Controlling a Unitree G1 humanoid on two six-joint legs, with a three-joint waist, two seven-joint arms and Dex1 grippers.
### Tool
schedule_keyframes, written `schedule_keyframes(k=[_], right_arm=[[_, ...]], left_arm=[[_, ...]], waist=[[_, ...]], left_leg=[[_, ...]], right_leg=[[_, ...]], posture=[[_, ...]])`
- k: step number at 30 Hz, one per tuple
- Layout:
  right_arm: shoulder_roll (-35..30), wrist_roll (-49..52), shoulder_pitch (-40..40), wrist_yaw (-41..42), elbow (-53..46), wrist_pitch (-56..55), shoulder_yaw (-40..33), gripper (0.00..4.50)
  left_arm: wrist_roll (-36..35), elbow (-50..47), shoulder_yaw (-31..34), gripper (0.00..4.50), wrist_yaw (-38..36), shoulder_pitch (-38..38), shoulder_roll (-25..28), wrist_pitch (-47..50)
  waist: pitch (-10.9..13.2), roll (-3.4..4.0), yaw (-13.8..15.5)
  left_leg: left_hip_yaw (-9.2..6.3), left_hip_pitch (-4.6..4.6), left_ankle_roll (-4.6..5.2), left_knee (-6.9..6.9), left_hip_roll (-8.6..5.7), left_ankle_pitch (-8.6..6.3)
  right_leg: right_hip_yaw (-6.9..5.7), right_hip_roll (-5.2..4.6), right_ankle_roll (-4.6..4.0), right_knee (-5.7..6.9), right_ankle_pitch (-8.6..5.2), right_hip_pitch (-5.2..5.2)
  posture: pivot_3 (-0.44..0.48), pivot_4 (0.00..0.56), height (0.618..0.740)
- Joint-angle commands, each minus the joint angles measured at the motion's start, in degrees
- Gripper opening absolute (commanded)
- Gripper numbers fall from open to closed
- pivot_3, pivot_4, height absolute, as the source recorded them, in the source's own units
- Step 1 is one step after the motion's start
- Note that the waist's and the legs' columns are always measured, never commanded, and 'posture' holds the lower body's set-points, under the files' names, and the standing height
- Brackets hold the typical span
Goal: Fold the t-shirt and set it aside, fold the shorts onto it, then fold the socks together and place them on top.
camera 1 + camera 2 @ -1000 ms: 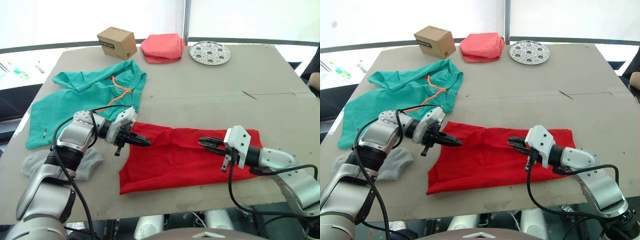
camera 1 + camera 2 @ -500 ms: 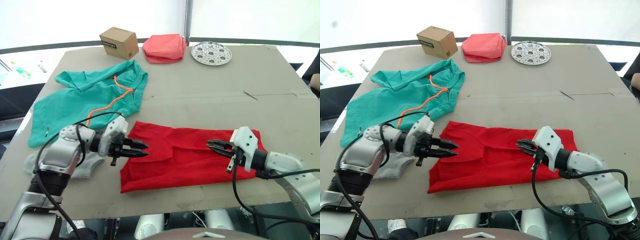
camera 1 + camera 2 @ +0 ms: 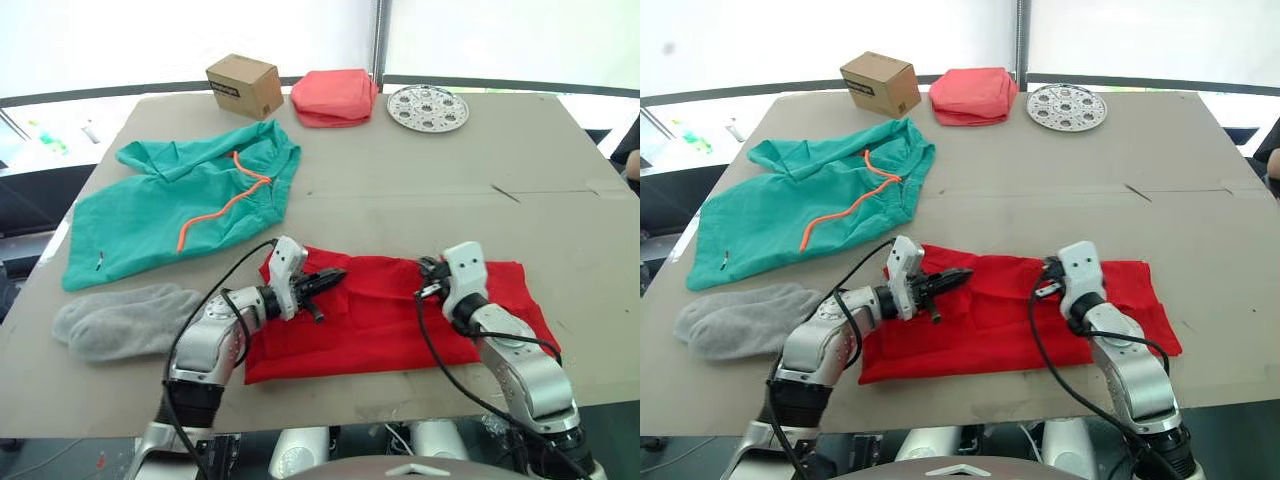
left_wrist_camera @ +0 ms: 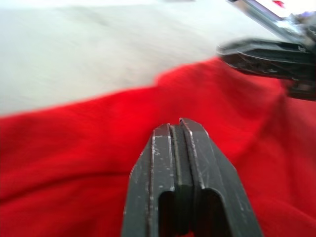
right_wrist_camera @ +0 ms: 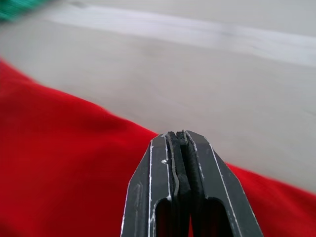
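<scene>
T-shirt (image 3: 390, 315) lies flattened into a wide red band at lower centre of the head views, on the table (image 3: 420, 190), near its front edge. Left claw (image 3: 335, 276) sits over the shirt's upper left edge, right claw (image 3: 428, 268) over its upper edge just right of centre, with a gap between them, the left one's tips pointing towards the right claw, the right one's towards the far side of the table. Head views are too coarse to read finger gaps; wrist views settle it: left wrist shows both black fingers (image 4: 168, 163) pressed together, nothing visibly pinched at the tips, red cloth underneath, and the other claw (image 4: 269, 54) in its upper right corner. Right wrist shows the same: fingers (image 5: 170, 173) closed flat on each other, hovering above the shirt edge with bare table beyond. Only the head views carry the rest: shorts (image 3: 180, 210) spread out in the upper left with orange cord (image 3: 225, 200) across them, socks (image 3: 125, 320) bunched at left just below the shorts, cardboard box (image 3: 243, 85), pink folded cloth (image 3: 335, 97) and round metal plate (image 3: 427, 107) along the far edge.
</scene>
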Motion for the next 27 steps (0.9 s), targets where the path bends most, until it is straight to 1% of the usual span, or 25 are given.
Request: schedule_keyframes(k=[1,4,10,13,15,16,18,20,21,22,25,26,27], right_arm=[[1.8,-1.4,1.1,-4.1,0.4,-1.9,-4.0,0.0],[4.4,-1.5,0.6,-9.3,2.7,-2.1,-10.2,0.0],[4.8,-7.8,2.6,-15.9,4.2,-6.6,-12.3,0.0],[4.1,-7.3,4.3,-13.7,1.8,-8.7,-12.2,0.0],[2.5,-3.7,6.5,-7.9,-2.3,-9.6,-11.7,0.0],[1.2,-2.1,7.6,-4.9,-4.6,-9.5,-11.5,0.29],[-2.8,1.0,9.8,1.5,-9.7,-8.4,-11.1,0.81],[-6.2,4.6,11.5,6.5,-13.3,-6.4,-11.6,1.65],[-8.2,6.4,12.5,9.1,-15.2,-5.5,-12.1,1.86],[-11.3,9.2,14.0,13.2,-17.5,-4.6,-13.1,2.21],[-20.5,16.3,18.6,23.5,-22.1,-2.1,-17.5,3.69],[-23.0,17.1,19.6,25.6,-22.3,-2.0,-18.7,4.26],[-24.9,18.0,20.1,27.1,-22.3,-1.9,-19.6,4.49]], left_arm=[[1.7,-0.8,-0.1,0.03,3.6,2.2,-1.0,-0.6],[1.8,-2.0,0.3,0.03,5.3,3.9,-1.2,-0.3],[1.1,-2.6,1.4,0.03,6.5,4.6,-1.3,-0.6],[-0.9,-3.6,2.8,0.03,6.1,4.5,-1.6,-1.0],[-3.9,-5.6,4.4,0.03,4.9,4.7,-1.4,0.2],[-5.6,-6.7,5.2,0.0,3.4,4.9,-0.9,0.6],[-9.4,-9.1,7.0,0.69,-0.3,5.4,1.1,1.4],[-11.9,-10.5,8.3,1.34,-2.5,5.8,3.2,2.7],[-12.9,-11.1,8.9,1.62,-3.5,6.1,4.6,3.6],[-14.8,-12.3,9.6,1.95,-5.9,6.7,6.9,5.0],[-18.7,-14.5,11.1,3.39,-14.3,9.4,14.3,7.0],[-18.3,-14.2,11.0,3.96,-16.3,10.2,16.2,6.2],[-17.6,-13.5,10.9,4.36,-17.4,10.7,17.6,5.3]], waist=[[-0.2,0.16,-0.4],[-0.4,0.42,-0.6],[-0.5,0.54,-0.5],[-0.5,0.55,-0.6],[-0.5,0.57,-0.6],[-0.5,0.58,-0.6],[-0.4,0.58,-0.6],[-0.4,0.57,-0.6],[-0.4,0.59,-0.5],[-0.4,0.57,-0.5],[-0.4,0.61,-0.5],[-0.4,0.61,-0.4],[-0.4,0.61,-0.4]], left_leg=[[0.0,0.04,0.04,-0.01,0.03,-0.03],[-0.01,0.09,0.2,-0.06,0.08,-0.1],[0.0,0.08,0.2,-0.09,0.09,-0.04],[0.0,0.09,0.26,-0.09,0.09,-0.07],[-0.01,0.08,0.3,-0.09,0.1,-0.09],[-0.02,0.07,0.31,-0.1,0.1,-0.1],[-0.02,-0.01,0.33,-0.1,0.11,-0.1],[-0.01,-0.14,0.33,-0.1,0.11,-0.1],[-0.02,-0.13,0.33,-0.09,0.11,-0.1],[-0.02,-0.13,0.34,-0.09,0.11,-0.11],[-0.06,-0.1,0.33,-0.16,0.11,-0.15],[-0.07,-0.09,0.31,-0.17,0.11,-0.17],[-0.06,-0.1,0.3,-0.15,0.11,-0.2]], right_leg=[[0.0,0.01,-0.01,0.01,0.0,0.01],[0.0,0.05,-0.01,0.03,0.0,0.01],[0.0,0.09,-0.02,0.02,-0.02,0.0],[0.01,0.1,-0.03,0.01,-0.03,-0.01],[0.02,0.1,-0.03,0.01,-0.03,-0.02],[0.01,0.1,-0.02,0.01,-0.03,-0.03],[0.02,0.1,-0.03,-0.01,-0.03,-0.1],[0.02,0.1,-0.02,-0.02,-0.03,-0.22],[0.02,0.1,-0.03,-0.02,-0.03,-0.22],[0.01,0.1,-0.06,-0.03,-0.05,-0.22],[-0.02,0.1,-0.2,-0.11,-0.14,-0.23],[-0.03,0.1,-0.22,-0.13,-0.15,-0.23],[-0.03,0.1,-0.24,-0.14,-0.16,-0.23]], posture=[[0.0,0.15,0.736],[0.0,0.15,0.736],[0.0,0.15,0.736],[0.0,0.15,0.736],[0.0,0.15,0.736],[0.0,0.15,0.736],[0.0,0.15,0.736],[0.0,0.15,0.736],[0.0,0.15,0.736],[0.0,0.15,0.736],[0.0,0.15,0.736],[0.0,0.15,0.736],[0.0,0.15,0.736]])
